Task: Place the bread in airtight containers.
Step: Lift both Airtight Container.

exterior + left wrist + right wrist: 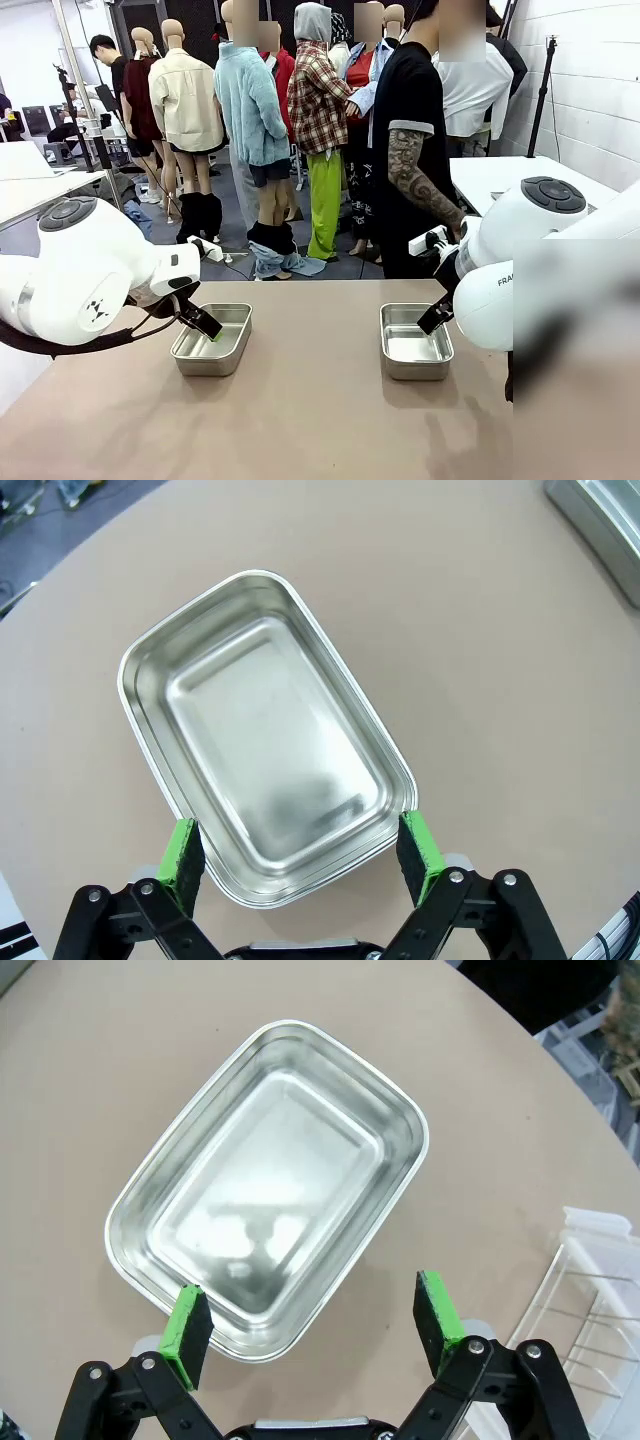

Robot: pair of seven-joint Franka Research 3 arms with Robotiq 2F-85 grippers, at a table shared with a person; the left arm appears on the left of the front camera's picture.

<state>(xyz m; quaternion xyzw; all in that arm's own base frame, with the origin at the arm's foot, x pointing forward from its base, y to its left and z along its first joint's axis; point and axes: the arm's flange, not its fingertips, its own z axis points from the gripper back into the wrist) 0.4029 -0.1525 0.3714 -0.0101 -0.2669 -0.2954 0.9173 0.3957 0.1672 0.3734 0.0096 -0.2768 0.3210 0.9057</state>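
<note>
Jaws spread wide, the left gripper (300,852) hangs over one empty steel container (265,740) and the right gripper (313,1332) over the other container (265,1170).

A person (405,130) stands, seemingly side-on, beyond the tan table (310,420).

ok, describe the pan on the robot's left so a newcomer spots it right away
On the brown table sit two alike steel pans, both empty and lidless. The one you want, the left pan, lies toward the robot's left side. Unlike the right pan, it sits under the left arm's open fingers, which flank one short end.
</note>
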